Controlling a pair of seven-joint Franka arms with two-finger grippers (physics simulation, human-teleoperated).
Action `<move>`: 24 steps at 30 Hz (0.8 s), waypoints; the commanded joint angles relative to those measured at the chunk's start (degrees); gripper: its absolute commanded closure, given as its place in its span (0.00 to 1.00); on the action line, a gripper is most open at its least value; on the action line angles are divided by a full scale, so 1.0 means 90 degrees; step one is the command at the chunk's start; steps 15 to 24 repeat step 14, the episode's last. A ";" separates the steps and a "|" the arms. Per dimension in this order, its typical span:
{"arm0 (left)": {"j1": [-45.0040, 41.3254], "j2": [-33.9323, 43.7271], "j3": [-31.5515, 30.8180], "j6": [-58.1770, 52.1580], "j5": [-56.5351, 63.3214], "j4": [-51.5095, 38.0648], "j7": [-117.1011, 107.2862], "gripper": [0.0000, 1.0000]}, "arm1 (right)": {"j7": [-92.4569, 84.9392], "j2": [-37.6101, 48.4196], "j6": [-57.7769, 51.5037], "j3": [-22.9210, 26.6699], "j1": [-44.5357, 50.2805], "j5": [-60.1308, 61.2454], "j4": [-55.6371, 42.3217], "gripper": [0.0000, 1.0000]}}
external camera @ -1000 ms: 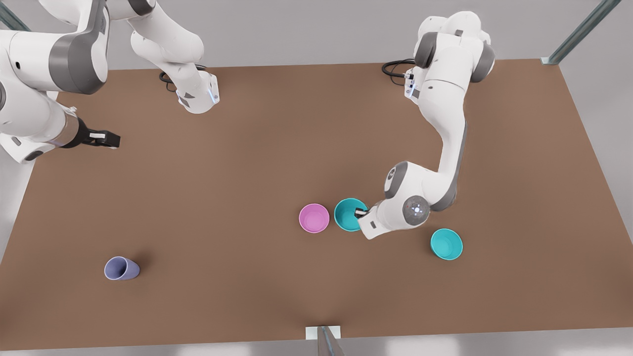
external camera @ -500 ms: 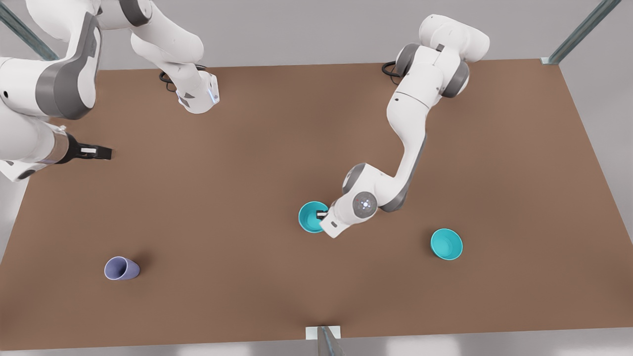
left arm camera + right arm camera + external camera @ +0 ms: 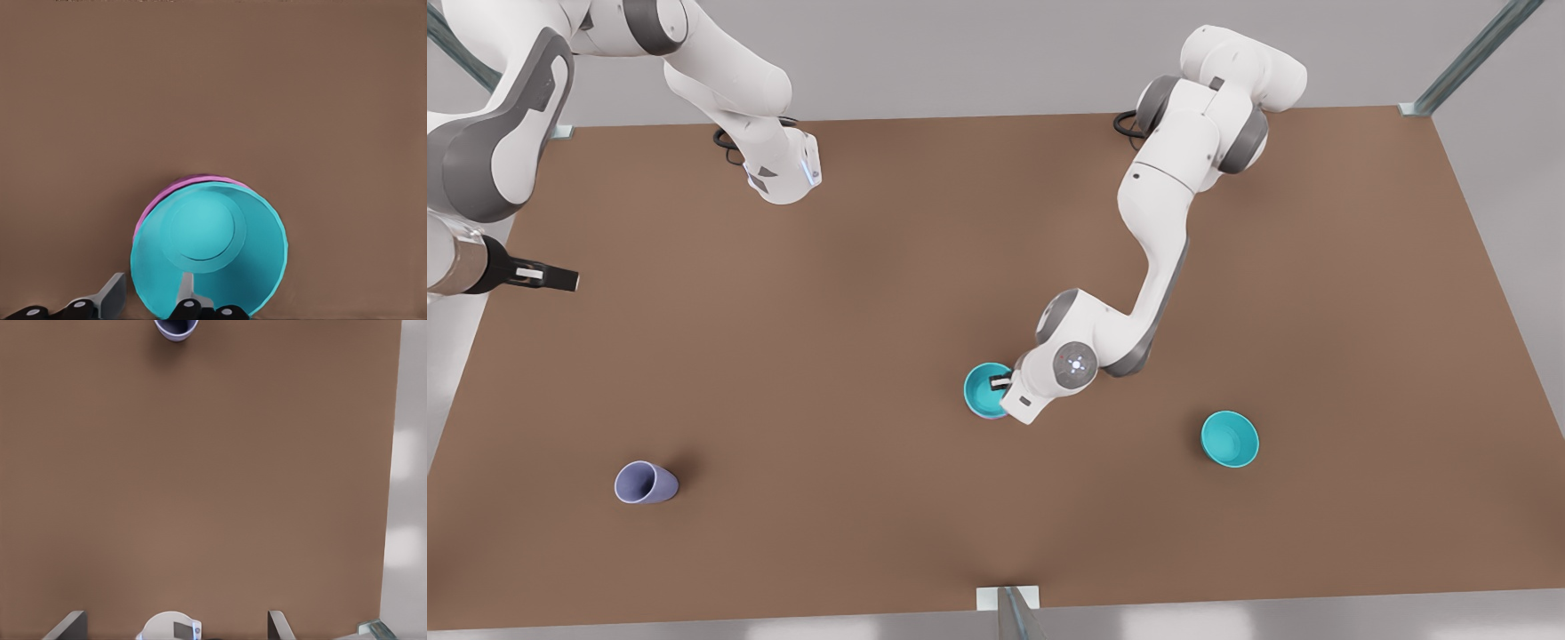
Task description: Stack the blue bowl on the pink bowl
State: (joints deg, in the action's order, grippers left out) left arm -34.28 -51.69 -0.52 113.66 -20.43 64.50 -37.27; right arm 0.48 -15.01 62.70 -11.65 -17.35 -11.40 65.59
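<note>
Blue bowl wall sits between the two fingers of the left gripper, one finger outside the wall and one inside, open around the rim. In the left wrist view the blue bowl sits in the pink bowl, of which a thin crescent of rim shows behind the blue rim; whether the blue bowl rests fully down cannot be told. In the front view the same blue bowl is near the middle of the brown table, with the left gripper at its rim on the front view's right side. A second teal bowl stands well apart toward the front view's right. A lavender cup stands upright near the front view's lower left. The right gripper waits at the table edge on the front view's left; in the right wrist view its fingers are spread wide with nothing between them.
</note>
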 commanded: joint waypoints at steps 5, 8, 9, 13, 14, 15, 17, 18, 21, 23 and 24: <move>0.0762 0.3116 0.2196 -0.5178 0.1762 -0.0116 0.3076 0.00 | -0.0102 0.0008 -0.0013 -0.0005 -0.0025 0.0006 0.0007 0.00; 0.2275 0.4463 0.0028 -0.4143 0.2729 0.0997 0.3067 0.00 | -0.0102 0.0008 -0.0013 -0.0005 -0.0025 0.0006 0.0007 0.00; 0.2432 0.4571 0.0028 -0.4172 0.2554 0.0987 0.3077 0.00 | -0.0102 0.0008 -0.0013 -0.0005 -0.0035 0.0006 0.0007 0.00; 0.2451 0.4591 0.0038 -0.4241 0.2475 0.0968 0.3087 0.00 | -0.0102 -0.0002 -0.0013 -0.0005 -0.0035 0.0006 0.0007 0.00; 0.2451 0.4591 0.0038 -0.4241 0.2475 0.0968 0.3087 0.00 | -0.0102 -0.0002 -0.0003 -0.0005 -0.0035 0.0006 0.0007 0.00; 0.2451 0.4591 0.0038 -0.4241 0.2475 0.0968 0.3087 0.00 | -0.0102 -0.0002 -0.0003 -0.0005 -0.0035 0.0006 0.0007 0.00; 0.2451 0.4591 0.0038 -0.4241 0.2475 0.0968 0.3087 0.00 | -0.0102 -0.0002 -0.0003 -0.0005 -0.0035 0.0006 0.0007 0.00; 0.2451 0.4591 0.0038 -0.4241 0.2475 0.0968 0.3087 0.00 | -0.0102 -0.0002 -0.0003 -0.0005 -0.0035 0.0006 0.0007 0.00; 0.2451 0.4591 0.0038 -0.4241 0.2475 0.0968 0.3087 0.00 | -0.0102 -0.0002 -0.0003 -0.0005 -0.0035 0.0006 0.0007 0.00; 0.2451 0.4591 0.0038 -0.4241 0.2475 0.0968 0.3087 0.00 | -0.0102 -0.0002 -0.0003 -0.0005 -0.0035 0.0006 0.0007 0.00; 0.2451 0.4591 0.0038 -0.4241 0.2475 0.0968 0.3087 0.00 | -0.0102 -0.0002 -0.0003 -0.0005 -0.0035 0.0006 0.0007 0.00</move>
